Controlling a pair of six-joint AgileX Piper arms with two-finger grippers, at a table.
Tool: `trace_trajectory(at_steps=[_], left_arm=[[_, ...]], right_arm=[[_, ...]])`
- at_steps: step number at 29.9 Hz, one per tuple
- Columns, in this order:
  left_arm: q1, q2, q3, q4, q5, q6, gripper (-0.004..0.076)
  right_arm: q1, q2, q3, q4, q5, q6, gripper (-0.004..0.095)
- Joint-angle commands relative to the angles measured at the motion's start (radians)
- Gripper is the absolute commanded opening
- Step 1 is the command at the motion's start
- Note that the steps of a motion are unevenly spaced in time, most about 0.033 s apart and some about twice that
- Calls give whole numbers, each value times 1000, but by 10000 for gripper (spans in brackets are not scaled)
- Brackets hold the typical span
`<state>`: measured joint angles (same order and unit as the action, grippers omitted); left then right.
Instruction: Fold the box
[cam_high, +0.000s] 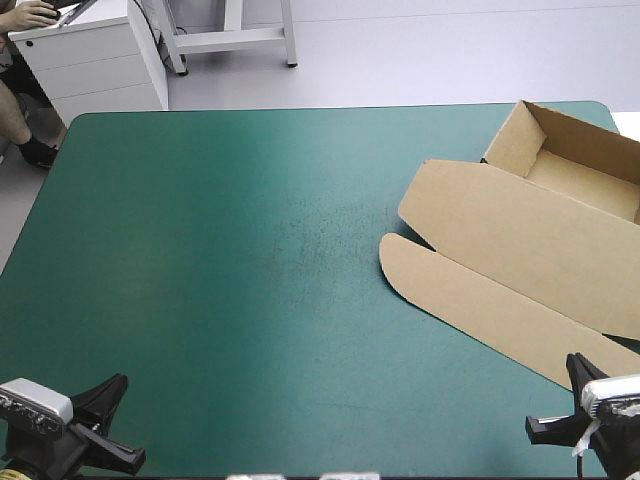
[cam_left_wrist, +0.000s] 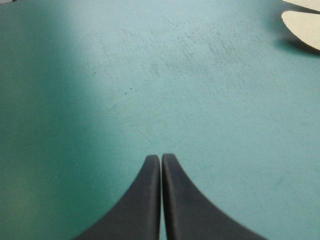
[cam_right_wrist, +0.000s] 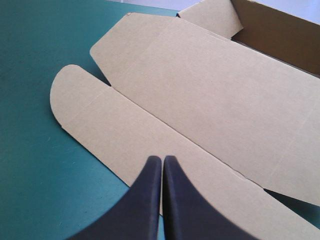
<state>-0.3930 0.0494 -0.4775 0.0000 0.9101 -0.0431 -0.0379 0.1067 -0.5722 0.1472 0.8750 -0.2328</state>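
Both hands are pinched shut and empty right now: right hand (cam_right_wrist: 161, 159) hovers at the near right corner, tips right at the near edge of the box (cam_high: 530, 235), while left hand (cam_left_wrist: 160, 156) is parked over bare teal-green desk (cam_high: 220, 280), well apart from it. Box is up by the desk's far right corner, tray (cam_high: 590, 175) walls already raised at the far end, with the lid and its rounded flap (cam_right_wrist: 125, 135) lying flat toward me. My guess is the right hand's staged there because it's the closer one for the flap, and the left is just keeping clear.

Black fingers (cam_right_wrist: 145, 200), tips together, at brown box (cam_right_wrist: 200, 100)
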Motion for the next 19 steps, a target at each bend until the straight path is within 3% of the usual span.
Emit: trace_trajectory(at_steps=[1, 8, 19], left_arm=[[-3, 8, -16, 0, -90, 31, -10], [-3, 6, 23, 0, -176, 32, -9], [-3, 6, 25, 0, -177, 32, -9]], right_arm=[[4, -25, 17, -49, -109, 51, -5], [4, -125, 73, -82, -93, 101, -5], [4, -142, 84, -82, -79, 110, -5]])
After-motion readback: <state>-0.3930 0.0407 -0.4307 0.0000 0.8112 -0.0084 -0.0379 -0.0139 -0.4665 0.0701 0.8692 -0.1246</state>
